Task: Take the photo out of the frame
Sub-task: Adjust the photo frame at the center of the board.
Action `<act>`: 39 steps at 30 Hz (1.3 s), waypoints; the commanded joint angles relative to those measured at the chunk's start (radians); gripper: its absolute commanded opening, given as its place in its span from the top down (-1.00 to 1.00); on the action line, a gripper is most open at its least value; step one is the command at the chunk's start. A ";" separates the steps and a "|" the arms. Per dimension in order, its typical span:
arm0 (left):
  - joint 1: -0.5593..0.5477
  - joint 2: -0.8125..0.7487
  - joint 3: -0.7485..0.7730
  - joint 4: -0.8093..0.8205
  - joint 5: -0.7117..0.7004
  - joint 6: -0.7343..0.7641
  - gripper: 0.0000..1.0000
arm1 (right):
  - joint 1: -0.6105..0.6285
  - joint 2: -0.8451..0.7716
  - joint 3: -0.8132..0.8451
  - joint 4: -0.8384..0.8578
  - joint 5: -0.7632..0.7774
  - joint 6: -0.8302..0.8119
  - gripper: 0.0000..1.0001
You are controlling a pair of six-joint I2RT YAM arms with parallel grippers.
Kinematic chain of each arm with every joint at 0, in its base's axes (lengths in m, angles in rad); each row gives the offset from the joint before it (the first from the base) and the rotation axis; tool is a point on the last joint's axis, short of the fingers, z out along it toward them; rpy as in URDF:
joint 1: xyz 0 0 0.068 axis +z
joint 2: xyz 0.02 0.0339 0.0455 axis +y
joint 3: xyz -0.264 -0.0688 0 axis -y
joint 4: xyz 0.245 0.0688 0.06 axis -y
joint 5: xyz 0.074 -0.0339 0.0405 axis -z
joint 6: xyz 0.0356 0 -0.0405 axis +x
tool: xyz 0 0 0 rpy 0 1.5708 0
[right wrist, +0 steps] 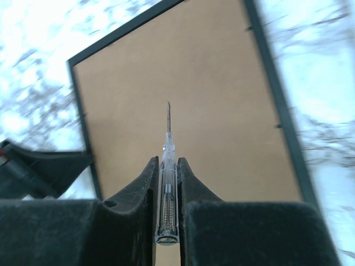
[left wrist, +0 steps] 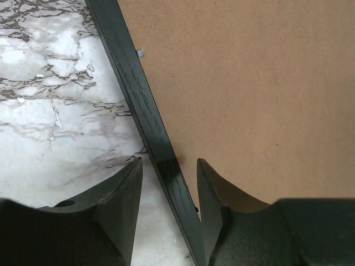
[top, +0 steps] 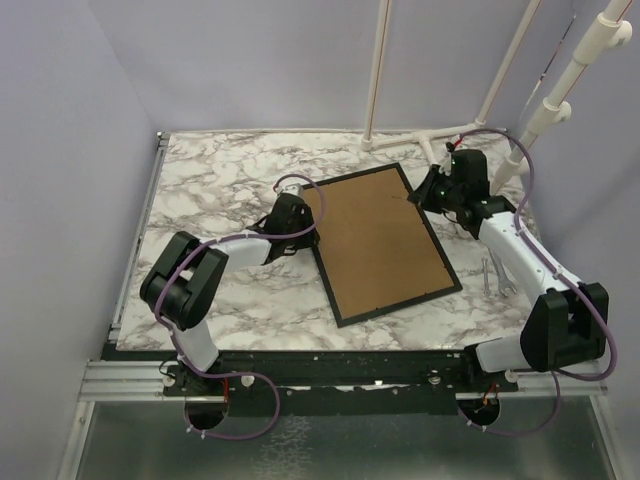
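Note:
The frame (top: 380, 240) lies face down on the marble table, its brown fibreboard back up inside the thin black border. The photo is hidden under the backing. My left gripper (top: 303, 230) is open at the frame's left edge. In the left wrist view (left wrist: 169, 163) its fingers straddle the black border (left wrist: 150, 122), one over marble, one over the brown back (left wrist: 249, 83). My right gripper (top: 428, 190) is above the frame's far right corner, shut on a clear-handled screwdriver (right wrist: 167, 166) whose tip points over the brown back (right wrist: 194, 83).
Small metal wrenches (top: 497, 275) lie on the table to the right of the frame. A white pipe stand (top: 430, 135) sits at the back edge. Small retaining tabs show at the border (left wrist: 141, 53) (right wrist: 279, 126). Grey walls close in on the left and back.

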 commanded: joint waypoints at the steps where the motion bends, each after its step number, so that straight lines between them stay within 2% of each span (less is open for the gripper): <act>1: -0.005 0.026 0.032 0.029 -0.006 -0.012 0.08 | 0.000 -0.003 -0.015 0.004 0.321 -0.107 0.99; 5: -0.005 0.053 0.049 0.018 -0.018 -0.022 0.13 | 0.001 0.046 0.011 0.028 0.417 -0.206 0.99; 10: -0.004 0.057 0.053 0.008 -0.051 -0.033 0.23 | 0.000 0.177 0.116 -0.083 0.551 -0.241 0.99; 19: 0.010 0.054 0.051 0.010 -0.061 -0.027 0.25 | 0.000 0.272 0.143 -0.239 0.570 -0.223 0.99; 29: 0.026 0.040 0.021 0.030 -0.060 -0.033 0.28 | 0.000 0.260 0.159 -0.363 0.402 -0.229 0.99; 39: 0.031 0.037 -0.003 0.080 0.002 -0.019 0.28 | 0.001 0.138 0.091 -0.444 0.251 -0.234 0.99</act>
